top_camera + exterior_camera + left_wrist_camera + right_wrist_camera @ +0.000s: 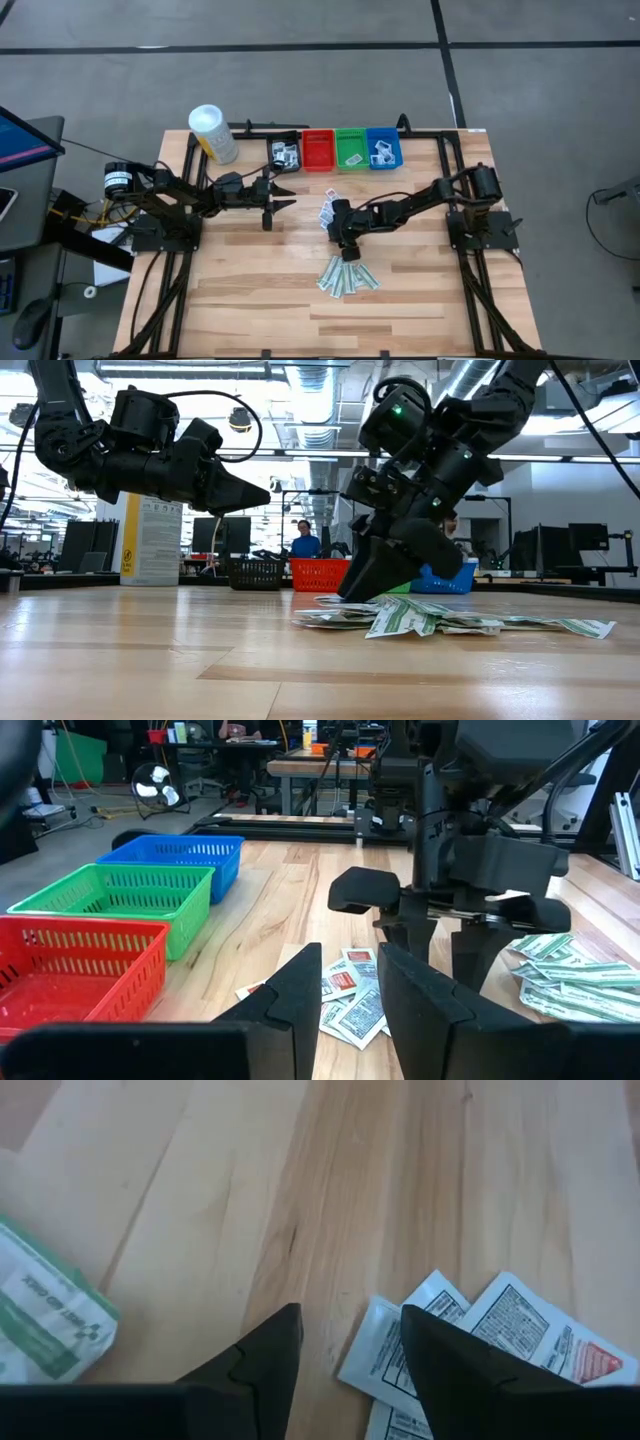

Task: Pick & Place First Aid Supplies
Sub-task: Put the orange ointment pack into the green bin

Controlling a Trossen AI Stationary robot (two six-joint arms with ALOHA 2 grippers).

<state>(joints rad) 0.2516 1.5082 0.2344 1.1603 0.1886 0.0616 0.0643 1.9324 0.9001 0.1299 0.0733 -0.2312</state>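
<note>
On the wooden table (250, 290), the right gripper (345, 1355) hangs low with its jaws parted and empty. The white packets (480, 1340) lie just beside one fingertip, outside the gap. The left gripper (283, 203) waits farther off, likewise parted and empty.

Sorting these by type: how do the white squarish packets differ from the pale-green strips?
The white squarish packets are short, with red and dark print; the pale-green strips are longer with green print. The packets lie nearer the bins, the strips nearer the table's front edge. Both are flat paper supplies loose on the wood.
</note>
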